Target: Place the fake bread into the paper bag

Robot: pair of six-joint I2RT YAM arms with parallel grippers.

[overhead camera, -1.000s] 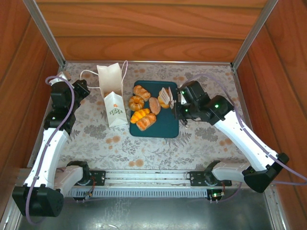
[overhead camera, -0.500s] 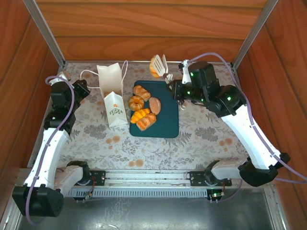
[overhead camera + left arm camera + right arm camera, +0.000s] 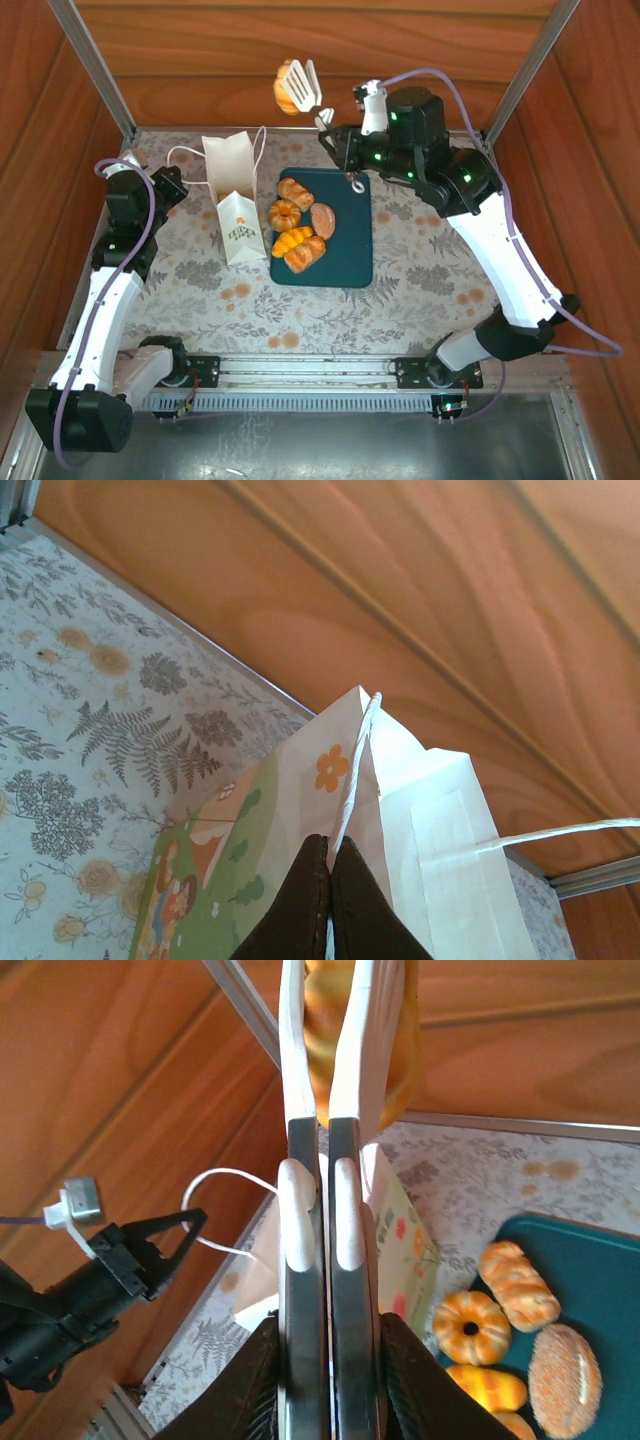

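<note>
Seen from above, the right hand [image 3: 338, 140] is clamped shut on the handles of a pair of white tongs [image 3: 312, 84]. The tongs pinch one orange roll [image 3: 286, 92] of the fake bread. A second ago the tongs were low over the right side of the teal tray [image 3: 352, 258]. Half a second ago they had risen above the tray's far edge. Now they are higher and further left, well clear of the tray, carrying the roll toward the paper bag [image 3: 238, 225].

The bag stands upright on the flowered tabletop [image 3: 420, 290], just left of the tray. The left hand [image 3: 176, 186] has not moved and is closed on the bag's cord handle, out to the left of its top edge, apparently steadying it. Five other pieces of bread lie on the tray, untouched.

This looks like the first piece on its way, not yet over the bag's mouth. The roll must still travel left and come down before it is let go.
</note>
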